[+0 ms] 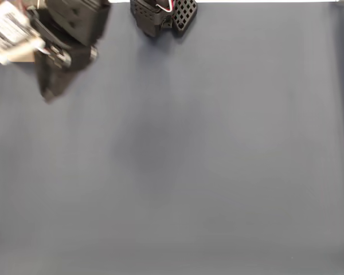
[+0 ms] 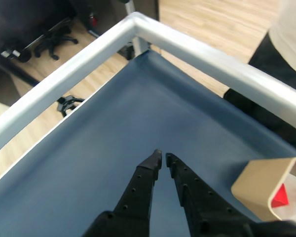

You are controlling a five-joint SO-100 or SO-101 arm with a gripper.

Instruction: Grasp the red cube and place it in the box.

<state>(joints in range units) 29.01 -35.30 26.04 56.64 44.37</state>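
In the wrist view the tan box (image 2: 259,187) stands at the lower right, cut off by the frame edge. The red cube (image 2: 281,196) lies inside it against white material. My gripper (image 2: 163,158) points at the blue mat to the left of the box, its two black fingers nearly touching with nothing between them. In the fixed view my arm is a blurred dark shape at the top left, its gripper (image 1: 47,94) pointing down the mat. A blurred tan and white shape beside it looks like the box (image 1: 14,54).
A blue mat (image 1: 189,160) covers the table. A grey metal rail (image 2: 197,49) forms the table's corner just beyond the gripper, with wood floor and chair bases (image 2: 52,42) behind it. The arm's black base (image 1: 160,17) sits at the top edge. A person's clothing (image 2: 291,34) shows at the right.
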